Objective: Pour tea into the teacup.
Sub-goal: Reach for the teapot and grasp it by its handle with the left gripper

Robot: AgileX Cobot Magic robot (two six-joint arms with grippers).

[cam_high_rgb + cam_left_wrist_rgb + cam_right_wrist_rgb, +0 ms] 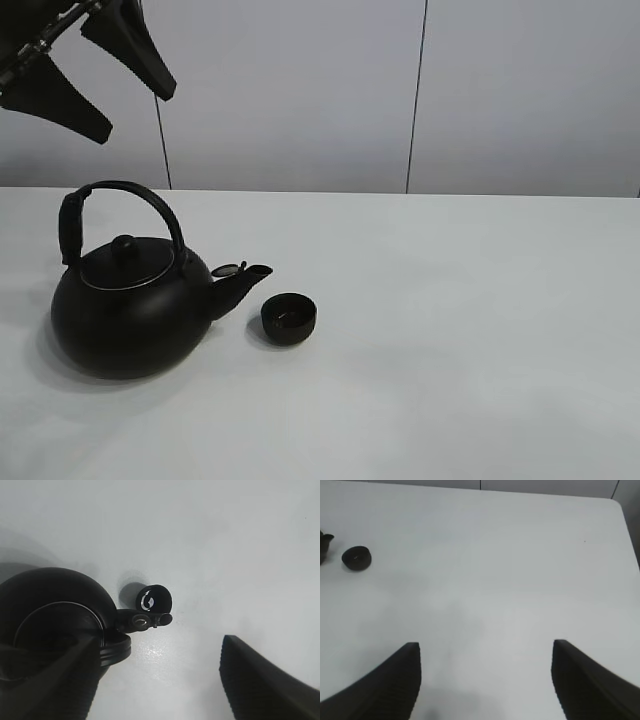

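Observation:
A small matte black teacup [289,317] stands on the white table just right of the spout of a big black kettle [128,312] with an arched handle. The cup also shows in the left wrist view [155,598] and the right wrist view [356,558]. My left gripper [95,70] is open and empty, high above the kettle at the upper left; its fingers [265,685] frame the kettle [55,615] from above. My right gripper [485,680] is open and empty over bare table far right of the cup. No tea stream is visible.
The white table [450,330] reaches back to a grey panelled wall [300,90]. Its right edge and far corner show in the right wrist view [627,530].

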